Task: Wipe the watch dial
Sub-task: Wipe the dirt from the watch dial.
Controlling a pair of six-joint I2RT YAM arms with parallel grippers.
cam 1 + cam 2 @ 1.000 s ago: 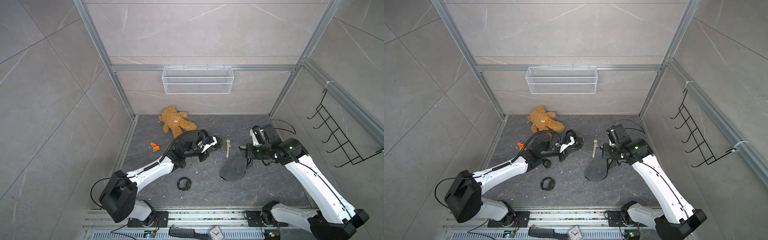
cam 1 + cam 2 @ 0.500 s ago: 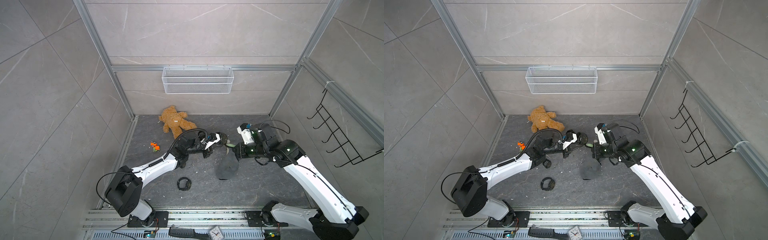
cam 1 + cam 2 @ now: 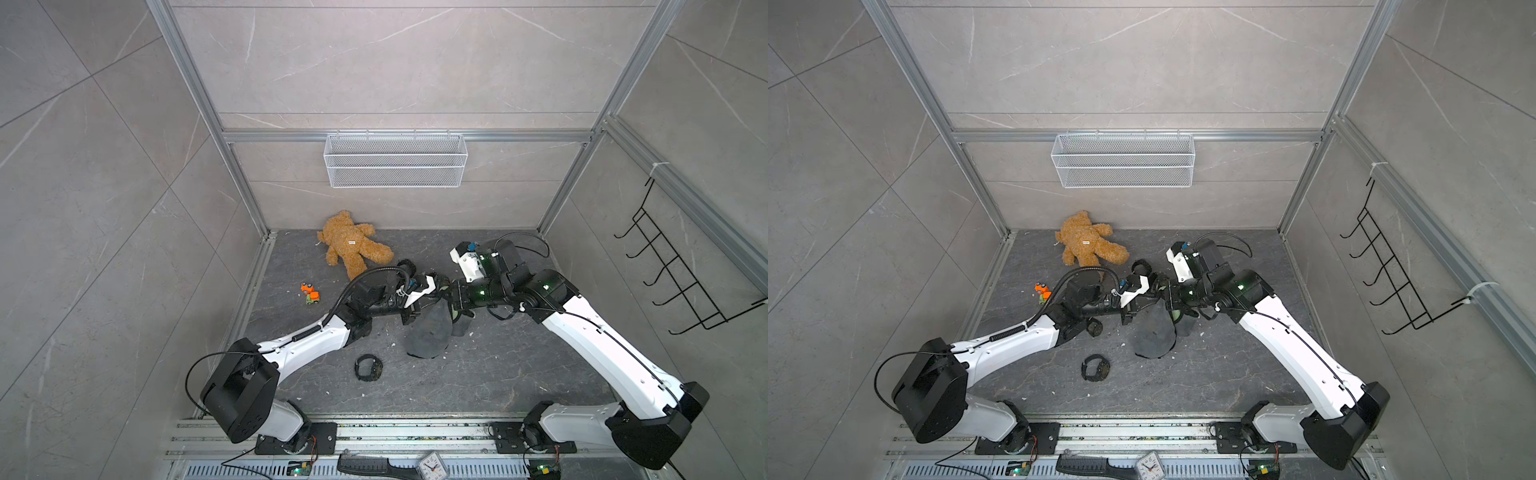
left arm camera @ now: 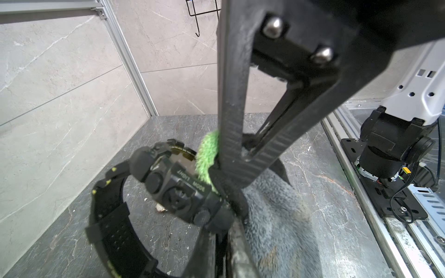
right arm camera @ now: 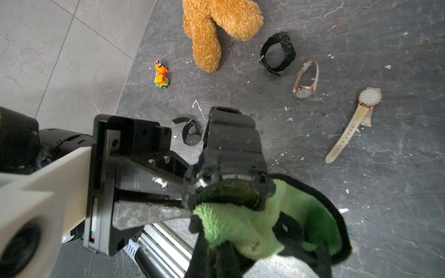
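Observation:
A black sport watch (image 4: 178, 190) hangs above the floor, with my left gripper (image 4: 224, 223) shut on it at the case end of the strap. My right gripper (image 5: 216, 255) is shut on a cloth (image 5: 240, 226), green on one face and grey on the other. The green face presses against the lower edge of the watch dial (image 5: 228, 192). In both top views the two grippers meet mid-floor, left gripper (image 3: 432, 289) against right gripper (image 3: 451, 297), and the cloth's grey side (image 3: 428, 332) hangs down to the floor.
On the floor lie a teddy bear (image 3: 351, 243), an orange toy car (image 3: 310, 293), a black watch (image 3: 368, 368) and several more watches (image 5: 304, 79). A wire basket (image 3: 395, 160) hangs on the back wall. A comb (image 3: 374, 465) and a small clock (image 3: 432, 465) rest on the front rail.
My right arm has swung left with the cloth until it meets the watch. My left gripper has held the watch nearly still.

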